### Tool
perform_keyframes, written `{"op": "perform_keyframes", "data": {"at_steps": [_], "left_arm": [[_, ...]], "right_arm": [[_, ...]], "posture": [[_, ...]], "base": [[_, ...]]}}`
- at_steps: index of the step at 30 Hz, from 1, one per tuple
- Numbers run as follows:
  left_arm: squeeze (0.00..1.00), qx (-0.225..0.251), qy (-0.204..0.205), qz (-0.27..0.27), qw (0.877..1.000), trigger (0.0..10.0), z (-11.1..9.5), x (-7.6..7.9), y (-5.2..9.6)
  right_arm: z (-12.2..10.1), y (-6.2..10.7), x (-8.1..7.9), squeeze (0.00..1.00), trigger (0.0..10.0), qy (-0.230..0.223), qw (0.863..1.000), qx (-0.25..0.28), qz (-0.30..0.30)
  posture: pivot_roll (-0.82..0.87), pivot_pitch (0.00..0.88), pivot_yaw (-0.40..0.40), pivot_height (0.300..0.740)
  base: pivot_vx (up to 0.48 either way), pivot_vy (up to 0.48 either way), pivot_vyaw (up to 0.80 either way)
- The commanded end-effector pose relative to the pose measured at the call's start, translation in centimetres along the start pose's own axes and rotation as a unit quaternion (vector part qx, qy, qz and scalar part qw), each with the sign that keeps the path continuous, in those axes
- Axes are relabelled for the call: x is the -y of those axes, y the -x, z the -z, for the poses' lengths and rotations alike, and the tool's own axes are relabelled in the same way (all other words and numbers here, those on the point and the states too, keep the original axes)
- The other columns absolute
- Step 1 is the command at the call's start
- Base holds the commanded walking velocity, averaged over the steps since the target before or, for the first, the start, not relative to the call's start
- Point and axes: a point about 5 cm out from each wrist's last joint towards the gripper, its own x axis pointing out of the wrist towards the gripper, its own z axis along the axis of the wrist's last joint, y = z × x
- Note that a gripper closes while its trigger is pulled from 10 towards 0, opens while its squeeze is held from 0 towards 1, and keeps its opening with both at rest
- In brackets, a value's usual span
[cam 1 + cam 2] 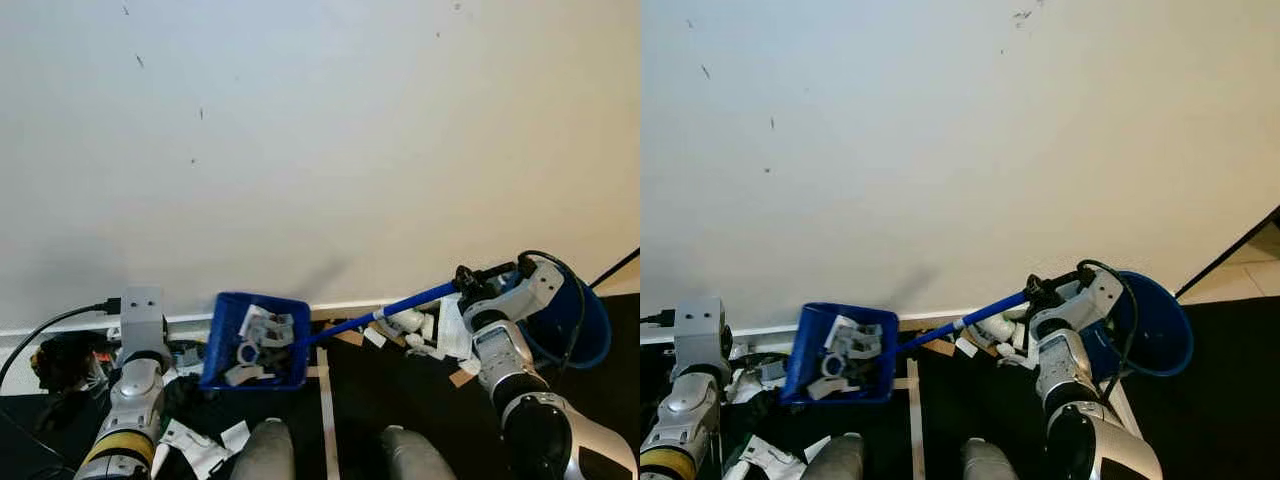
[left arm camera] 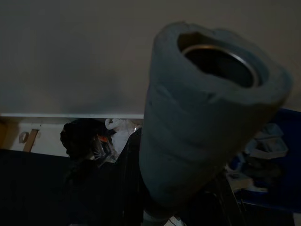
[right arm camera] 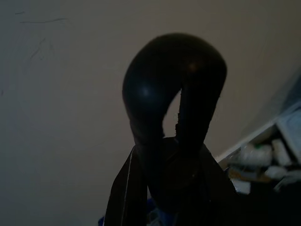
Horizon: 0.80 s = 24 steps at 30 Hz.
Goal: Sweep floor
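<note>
Scraps [image 1: 196, 446]: nearest you, white paper on the dark floor [image 1: 380, 395].
Dustpan [image 1: 255, 341]: loaded, against the wall; light, stiff, tips easily; hold its handle [image 1: 405, 301] far end.
Right gripper [image 1: 468, 279]: jaws clamped on that handle.
Left gripper: jaws can't be judged.

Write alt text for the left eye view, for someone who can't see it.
The robot's right gripper holds the long handle of a blue dustpan filled with white scraps, lifted in front of a plain cream wall. More scraps lie along the baseboard over dark floor, with a blue bin behind the right arm.
</note>
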Motion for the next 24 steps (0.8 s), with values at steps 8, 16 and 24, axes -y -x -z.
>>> {"op": "perform_keyframes", "data": {"at_steps": [8, 16, 24], "left_arm": [[0.0, -0.016, 0.016, 0.087, 0.996, 10.0, 0.5, 3.7, 0.1], [0.0, 0.019, -0.014, 0.135, 0.991, 10.0, -0.6, 5.8, 0.1], [0.0, 0.044, -0.042, 0.137, 0.989, 10.0, -1.1, 5.8, 0.1]], "right_arm": [[-3.1, -0.9, -0.4, 0.0, 10.0, 0.029, 0.998, 0.064, 0.011], [-4.0, 0.4, 1.9, 0.0, 10.0, 0.053, 0.993, 0.094, 0.044], [-3.3, 1.9, 2.9, 0.0, 10.0, 0.094, 0.991, 0.089, 0.033]], "posture": [[0.14, 0.0, -0.043, 0.74], [0.12, 0.0, -0.025, 0.74], [0.09, 0.0, -0.016, 0.74]], "base": [[0.0, 0.0, 0.0], [0.0, 0.0, 0.0], [0.0, 0.0, 0.0]]}}
